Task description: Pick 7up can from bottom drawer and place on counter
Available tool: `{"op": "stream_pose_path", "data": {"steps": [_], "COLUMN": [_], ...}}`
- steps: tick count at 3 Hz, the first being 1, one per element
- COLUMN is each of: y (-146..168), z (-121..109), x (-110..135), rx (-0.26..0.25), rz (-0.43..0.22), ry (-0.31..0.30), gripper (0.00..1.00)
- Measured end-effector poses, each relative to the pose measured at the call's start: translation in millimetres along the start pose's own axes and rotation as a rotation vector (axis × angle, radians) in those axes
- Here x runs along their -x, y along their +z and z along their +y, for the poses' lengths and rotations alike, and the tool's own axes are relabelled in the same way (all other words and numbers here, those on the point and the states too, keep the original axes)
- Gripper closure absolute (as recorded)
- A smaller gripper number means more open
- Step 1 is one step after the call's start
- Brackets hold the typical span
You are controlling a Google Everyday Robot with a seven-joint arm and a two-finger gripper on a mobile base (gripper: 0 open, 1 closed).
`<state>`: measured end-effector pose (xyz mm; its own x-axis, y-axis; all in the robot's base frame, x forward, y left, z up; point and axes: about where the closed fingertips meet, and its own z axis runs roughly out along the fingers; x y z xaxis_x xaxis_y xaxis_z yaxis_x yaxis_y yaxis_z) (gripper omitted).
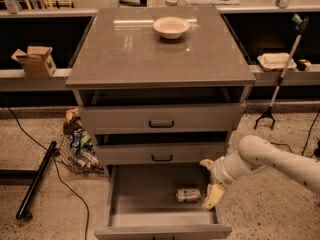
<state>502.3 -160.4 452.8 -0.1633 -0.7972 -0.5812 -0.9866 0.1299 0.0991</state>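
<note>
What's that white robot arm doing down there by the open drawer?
The robot is going after a soda can. The bottom drawer is pulled open, and the 7up can lies on its side on the drawer floor. The gripper hangs low at the drawer's right side, just to the right of the can, and has not lifted it. The counter on top, where the can should go, holds only a cream bowl.
</note>
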Motion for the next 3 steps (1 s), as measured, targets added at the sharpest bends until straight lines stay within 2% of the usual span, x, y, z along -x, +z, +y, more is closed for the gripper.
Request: {"op": "stream_pose_path", "data": {"steps": [2,3], "y": [12,40], "z": [-6,-30], "x": [-8,-39], "rx": [0.004,-0.048], "rz": [-0.023,-0.059], "ry": [-0.023,-0.043], "gripper": [0.00,0.00]}}
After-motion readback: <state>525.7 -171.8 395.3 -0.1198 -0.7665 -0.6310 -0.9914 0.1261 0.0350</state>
